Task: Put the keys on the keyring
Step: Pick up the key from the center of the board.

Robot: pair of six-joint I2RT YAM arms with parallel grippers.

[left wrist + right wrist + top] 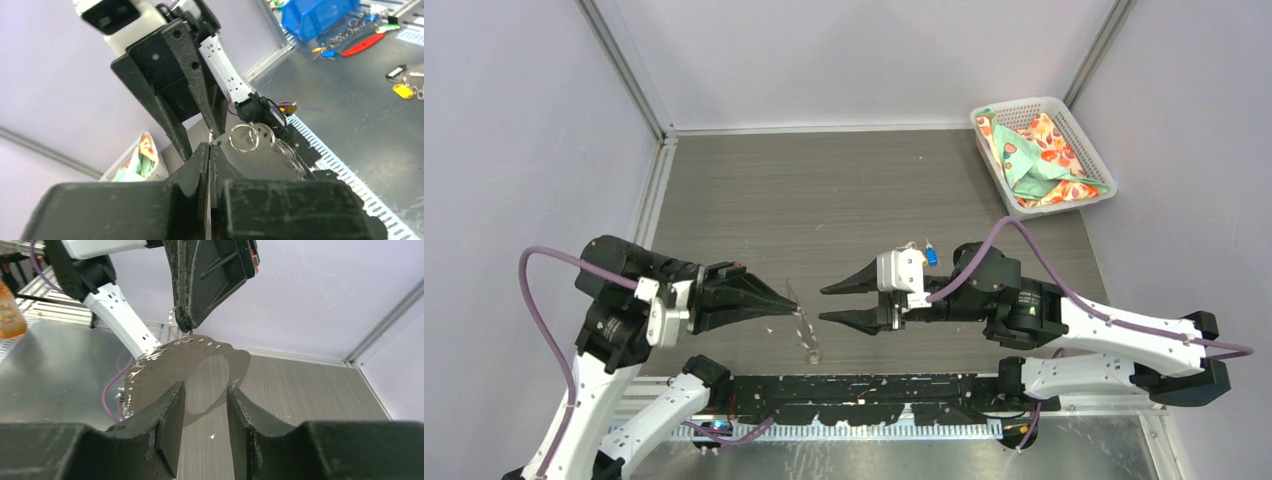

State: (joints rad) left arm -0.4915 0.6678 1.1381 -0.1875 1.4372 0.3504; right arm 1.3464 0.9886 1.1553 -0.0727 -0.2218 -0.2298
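The keyring (165, 365) looks like a flat shiny metal ring with small holes along its rim; a small split ring (244, 137) sits on it. My left gripper (792, 307) is shut on the keyring's edge and holds it above the table, where it shows edge-on as a thin glinting strip (804, 330). In the left wrist view the left gripper (209, 146) has its jaws pressed together. My right gripper (824, 305) faces it, open, with nothing between its fingers. In the right wrist view the right gripper (206, 386) stands just short of the keyring. The keys lie on the metal bench beyond the table's near edge.
A white basket (1079, 125) with a patterned cloth stands at the back right corner. Pale walls close in the table on three sides. On the metal bench (350, 115) beyond the table's near edge lie a blue bin (320, 17) and loose key tags.
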